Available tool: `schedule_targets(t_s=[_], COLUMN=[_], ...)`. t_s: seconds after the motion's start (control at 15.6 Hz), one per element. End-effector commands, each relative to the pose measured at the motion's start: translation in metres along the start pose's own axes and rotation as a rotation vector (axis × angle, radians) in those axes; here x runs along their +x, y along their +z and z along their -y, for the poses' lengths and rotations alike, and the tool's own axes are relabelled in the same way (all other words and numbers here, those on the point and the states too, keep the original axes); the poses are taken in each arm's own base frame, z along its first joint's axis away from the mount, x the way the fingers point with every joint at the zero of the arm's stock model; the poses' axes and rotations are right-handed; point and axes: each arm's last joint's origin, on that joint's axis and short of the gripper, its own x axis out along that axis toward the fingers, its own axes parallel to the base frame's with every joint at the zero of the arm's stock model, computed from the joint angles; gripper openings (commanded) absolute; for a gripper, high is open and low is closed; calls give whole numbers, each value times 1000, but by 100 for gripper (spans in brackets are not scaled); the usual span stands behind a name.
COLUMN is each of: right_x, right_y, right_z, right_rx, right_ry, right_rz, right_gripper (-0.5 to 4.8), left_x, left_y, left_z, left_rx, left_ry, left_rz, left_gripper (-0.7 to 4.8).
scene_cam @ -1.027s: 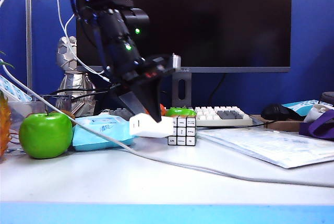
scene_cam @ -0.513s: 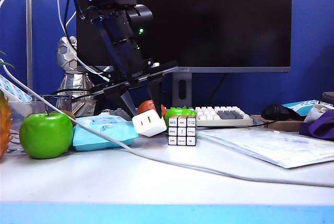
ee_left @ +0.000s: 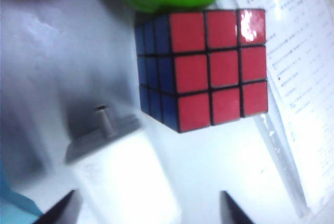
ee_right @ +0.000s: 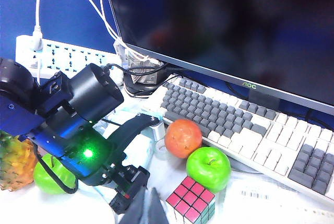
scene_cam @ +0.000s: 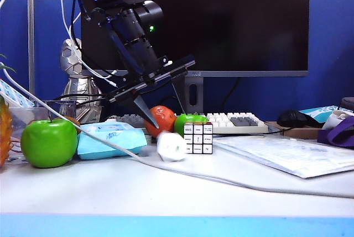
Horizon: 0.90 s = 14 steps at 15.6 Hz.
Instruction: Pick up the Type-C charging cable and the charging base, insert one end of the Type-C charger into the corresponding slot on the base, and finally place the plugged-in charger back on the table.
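Charging base lies tilted on table, touching puzzle cube. Left gripper directly above, jaws spread, empty. Right gripper unseen in exterior view, closed, farther away.

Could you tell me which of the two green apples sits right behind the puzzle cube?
The smaller-looking green apple beside the orange fruit, behind the puzzle cube; the other green apple stands far left.
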Motion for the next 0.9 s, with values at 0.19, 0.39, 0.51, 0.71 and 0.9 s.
schedule_targets(t_s=[0.19,0.39,0.51,0.71,0.9], right_x=[-1,-1,-1,-2,-2], right_y=[3,3,3,3,3], right_z=[-1,-1,-1,-1,-1], right_rx=[-13,-13,-13,-13,-13], right_ry=[3,3,4,7,7], right_rz=[21,21,21,22,22], right_gripper=[-1,-1,-1,-1,-1], left_x=[-5,-5,-4,-4,9], left_y=[-2,-9,-10,-10,-8], left_z=[5,1,-1,-1,-4], left_rx=[670,1196,1387,1533,1595], left_ry=[-127,-109,-108,-110,-113], left_rz=[-19,-73,-84,-73,-70], left_gripper=[354,479,479,479,479])
